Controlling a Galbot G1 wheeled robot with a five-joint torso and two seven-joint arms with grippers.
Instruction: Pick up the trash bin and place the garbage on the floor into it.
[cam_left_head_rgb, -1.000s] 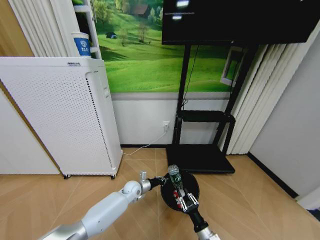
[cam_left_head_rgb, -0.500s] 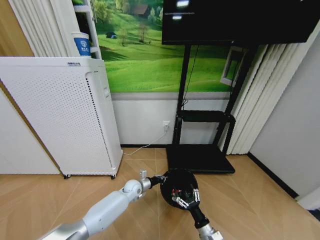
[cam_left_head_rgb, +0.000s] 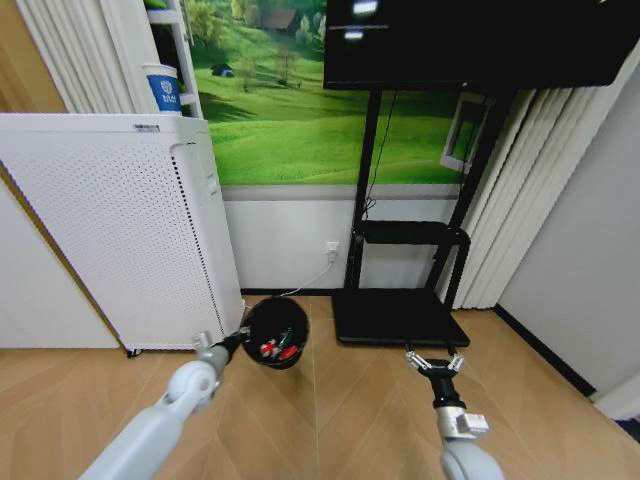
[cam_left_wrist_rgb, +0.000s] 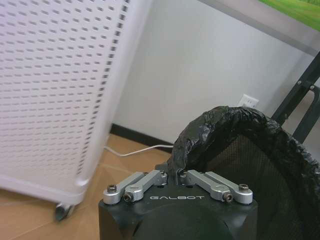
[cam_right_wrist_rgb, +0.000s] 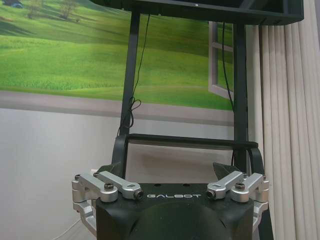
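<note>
The trash bin (cam_left_head_rgb: 276, 331), a small round black mesh basket lined with crinkled black plastic, hangs tilted above the herringbone wood floor (cam_left_head_rgb: 330, 410), its mouth facing the camera with red garbage (cam_left_head_rgb: 272, 349) inside. The left gripper (cam_left_head_rgb: 240, 336) has its jaws clamped on the bin's near-left rim, just right of the white perforated appliance (cam_left_head_rgb: 110, 230). To the right, well apart, the right gripper (cam_left_head_rgb: 433, 361) hovers empty with jaws spread, near the flat black stand base (cam_left_head_rgb: 398, 316).

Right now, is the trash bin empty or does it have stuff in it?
Not empty: red pieces lie inside the trash bin, which the left gripper holds by the rim.
</note>
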